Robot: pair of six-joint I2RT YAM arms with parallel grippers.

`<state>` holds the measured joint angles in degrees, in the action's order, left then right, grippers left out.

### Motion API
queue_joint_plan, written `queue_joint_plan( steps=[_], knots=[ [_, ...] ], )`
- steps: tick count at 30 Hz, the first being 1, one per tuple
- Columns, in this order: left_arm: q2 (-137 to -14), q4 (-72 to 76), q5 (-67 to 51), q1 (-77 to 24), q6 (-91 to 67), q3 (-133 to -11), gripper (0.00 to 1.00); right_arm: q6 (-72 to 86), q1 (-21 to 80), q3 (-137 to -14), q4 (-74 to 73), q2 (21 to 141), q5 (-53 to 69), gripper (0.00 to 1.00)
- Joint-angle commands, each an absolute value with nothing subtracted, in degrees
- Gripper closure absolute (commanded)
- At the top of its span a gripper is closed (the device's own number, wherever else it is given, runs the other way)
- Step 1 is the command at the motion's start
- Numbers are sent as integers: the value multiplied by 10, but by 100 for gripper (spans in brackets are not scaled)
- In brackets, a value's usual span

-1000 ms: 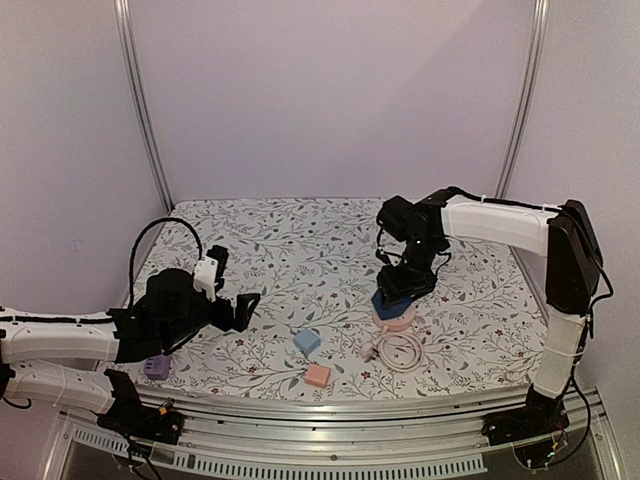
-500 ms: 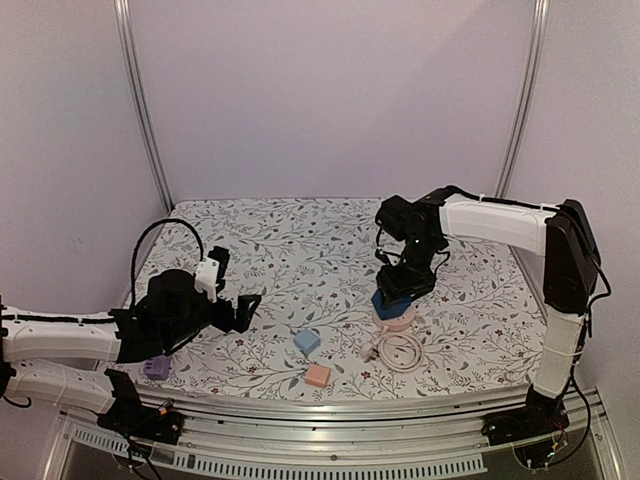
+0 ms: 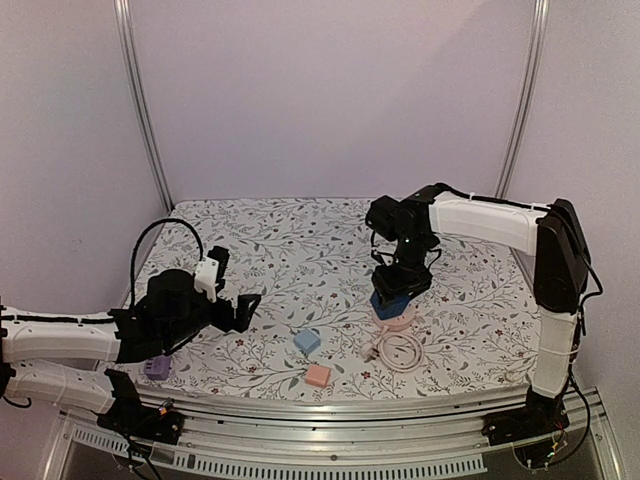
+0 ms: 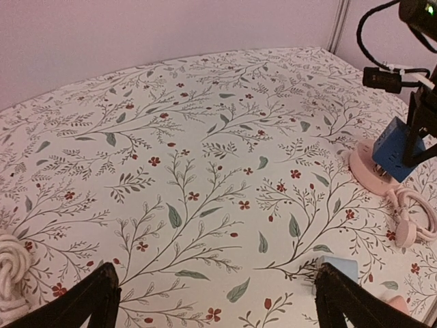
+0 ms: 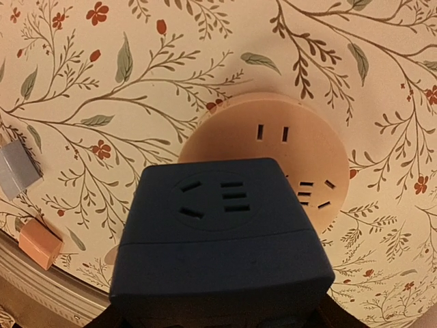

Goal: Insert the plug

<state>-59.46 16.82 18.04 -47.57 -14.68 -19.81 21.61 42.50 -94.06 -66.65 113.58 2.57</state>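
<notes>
My right gripper (image 3: 396,290) is shut on a dark blue cube plug (image 3: 385,297), holding it over the round pink socket base (image 3: 397,316) at the table's right middle. In the right wrist view the blue plug (image 5: 222,236) fills the lower frame, its socket face toward the camera, with the pink base (image 5: 287,150) and its slots just behind. I cannot tell whether the plug touches the base. The left wrist view shows the plug (image 4: 395,147) tilted on the base (image 4: 365,171). My left gripper (image 4: 215,301) is open and empty at the left.
The base's coiled pink cable (image 3: 397,350) lies in front of it. A light blue cube (image 3: 307,341) and a salmon cube (image 3: 318,375) lie near the front middle. A purple cube (image 3: 156,367) sits at the front left. A white cord bundle (image 4: 10,270) lies by the left gripper.
My right arm has shifted slightly left, carrying the blue plug over the pink base. The left arm has not moved.
</notes>
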Motion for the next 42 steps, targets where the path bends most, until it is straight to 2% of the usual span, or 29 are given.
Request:
queue_joint_plan(
  steps=[1, 24, 42],
  knots=[
    [-586, 167, 180, -467, -146, -190, 0, 229, 429, -949, -683, 1175, -24, 100],
    [-574, 164, 185, -466, -146, -182, 0, 277, 454, -1000, -736, 1225, -85, 100],
    [-567, 162, 184, -466, -148, -179, 0, 277, 464, -1017, -735, 1227, -67, 100]
  ],
)
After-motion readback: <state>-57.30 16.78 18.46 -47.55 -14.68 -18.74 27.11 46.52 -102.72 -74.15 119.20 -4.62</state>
